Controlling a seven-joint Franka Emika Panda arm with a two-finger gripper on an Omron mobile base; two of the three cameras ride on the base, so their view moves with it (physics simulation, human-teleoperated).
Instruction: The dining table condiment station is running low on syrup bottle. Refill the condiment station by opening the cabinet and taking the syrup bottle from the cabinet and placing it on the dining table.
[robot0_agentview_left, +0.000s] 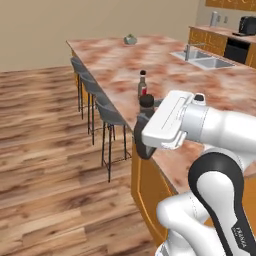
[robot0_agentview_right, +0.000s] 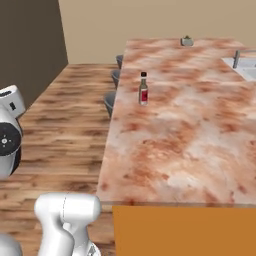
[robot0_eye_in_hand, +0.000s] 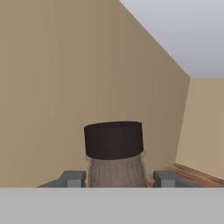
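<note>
The dining table (robot0_agentview_left: 165, 60) is the landmark: a large island whose marbled tabletop runs away from the robot, with a steel sink (robot0_agentview_left: 205, 59) set in toward its far right and stools (robot0_agentview_left: 107, 117) along its left side. A small red-labelled bottle (robot0_agentview_left: 142, 85) stands on the tabletop near that left edge. At the near left edge of the dining table hangs the gripper (robot0_agentview_left: 144, 131), part-way closed on the syrup bottle (robot0_eye_in_hand: 114, 155); in the hand view the black cap and ribbed neck sit upright between the two fingertips (robot0_eye_in_hand: 72, 178). Judging by this, the carry is ending and the placing step is in hand. The next move calls for bringing the bottle over the tabletop, clear of the red-labelled bottle, lowering it upright, then releasing.
</note>
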